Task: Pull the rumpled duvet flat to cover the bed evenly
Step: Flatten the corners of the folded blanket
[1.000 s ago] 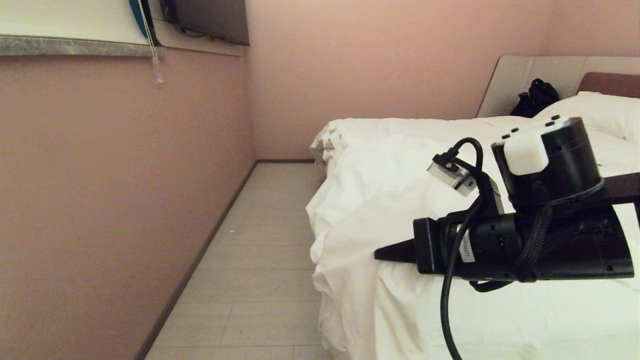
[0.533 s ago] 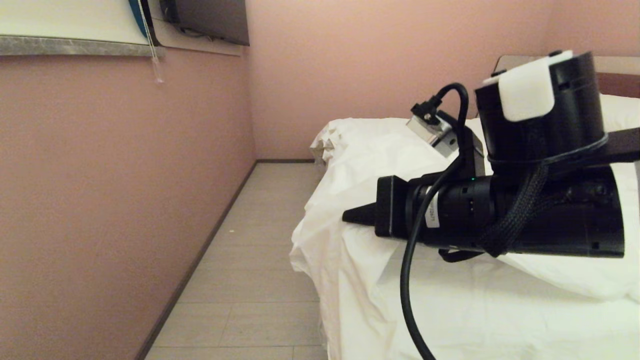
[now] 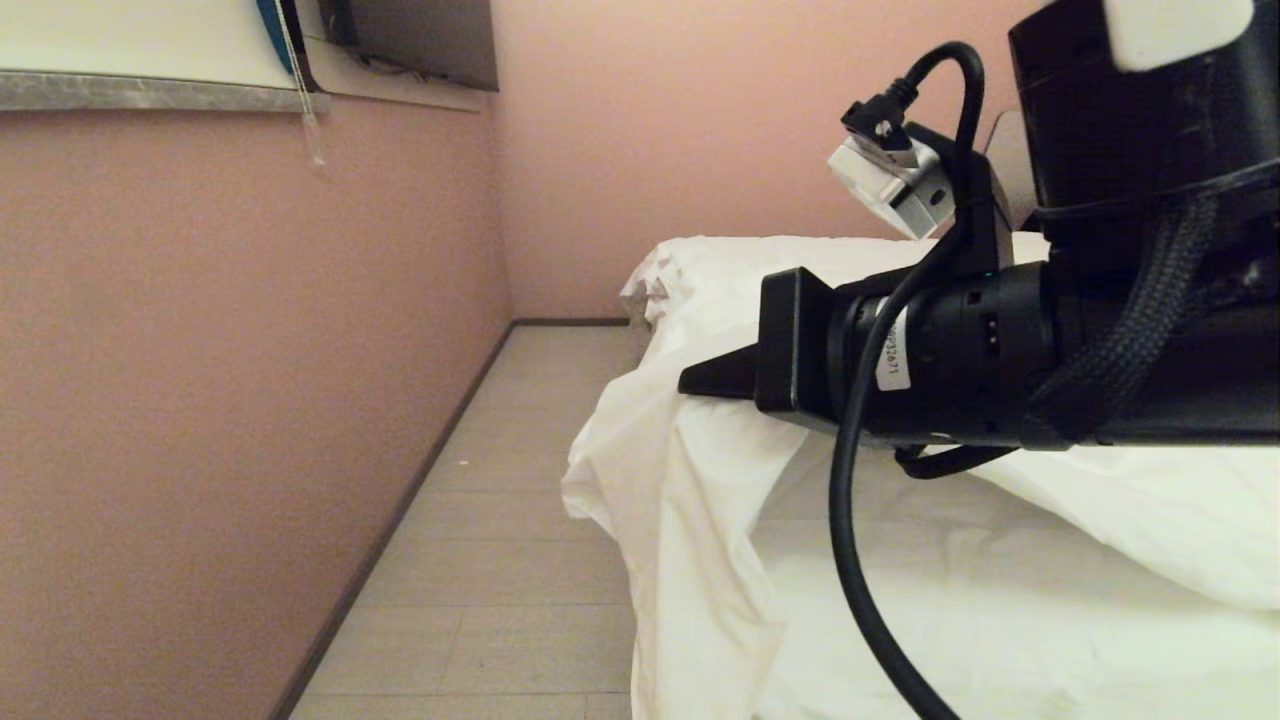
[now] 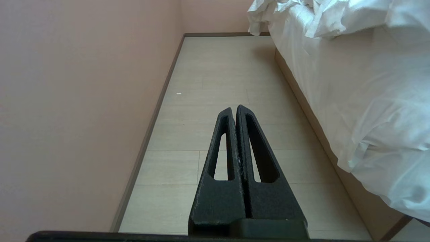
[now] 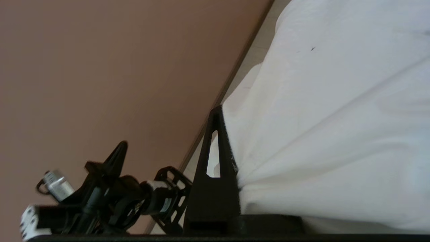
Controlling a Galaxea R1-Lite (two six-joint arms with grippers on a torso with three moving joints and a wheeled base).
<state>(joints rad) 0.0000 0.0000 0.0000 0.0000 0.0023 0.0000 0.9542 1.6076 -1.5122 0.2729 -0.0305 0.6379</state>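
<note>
The white duvet [image 3: 700, 470] lies rumpled over the bed [image 3: 1000, 620], and its near edge is lifted off the sheet and hangs in a fold. My right gripper [image 3: 692, 383] is shut on that edge at the bed's left side, held level above the mattress. In the right wrist view the duvet [image 5: 319, 117] fans out from the right gripper [image 5: 223, 112] and covers one finger. My left gripper [image 4: 234, 109] is shut and empty, low over the floor beside the bed base [image 4: 366, 201], apart from the duvet [image 4: 369, 101].
A pink wall [image 3: 250, 350] runs along the left, leaving a narrow strip of pale floor [image 3: 500, 520] between it and the bed. A grey window ledge [image 3: 150, 92] sits high on that wall. In the right wrist view the left arm [image 5: 100, 195] shows to the left of the right gripper.
My right arm has risen and swung left with the duvet edge in its grip. The fold of duvet now hangs further out past the bed's side. The left gripper stays still.
</note>
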